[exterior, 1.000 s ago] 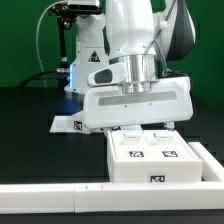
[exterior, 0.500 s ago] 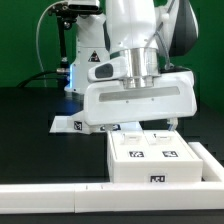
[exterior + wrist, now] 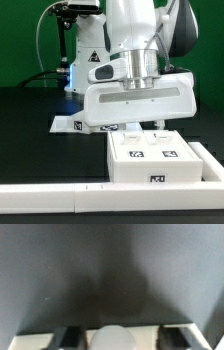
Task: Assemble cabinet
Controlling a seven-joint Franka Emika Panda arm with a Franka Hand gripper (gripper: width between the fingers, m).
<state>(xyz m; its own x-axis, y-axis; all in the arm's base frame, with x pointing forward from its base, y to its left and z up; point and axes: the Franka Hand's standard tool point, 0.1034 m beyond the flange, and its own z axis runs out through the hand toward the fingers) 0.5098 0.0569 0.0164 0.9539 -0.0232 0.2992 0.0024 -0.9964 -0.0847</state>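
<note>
The white cabinet box (image 3: 155,158) lies on the black table at the exterior view's lower right, several black-and-white tags on its upper face and one on its front. My gripper (image 3: 142,127) hangs just above the box's far edge, its wide white hand leaving that edge in view. In the wrist view my gripper (image 3: 127,340) shows two dark fingers (image 3: 70,336) set wide apart. A cream-white cabinet surface (image 3: 150,339) lies below them and runs on past both. A pale rounded knob-like shape (image 3: 112,339) stands between the fingers and touches neither. The jaws are open.
A long plain white rail (image 3: 60,198) runs along the table's front edge, close in front of the box. The marker board (image 3: 66,124) lies flat behind the box, to the exterior view's left. The arm's base and cables (image 3: 85,60) stand at the back.
My gripper hand has shifted slightly to the exterior view's right and risen a little. The cabinet box has not moved.
</note>
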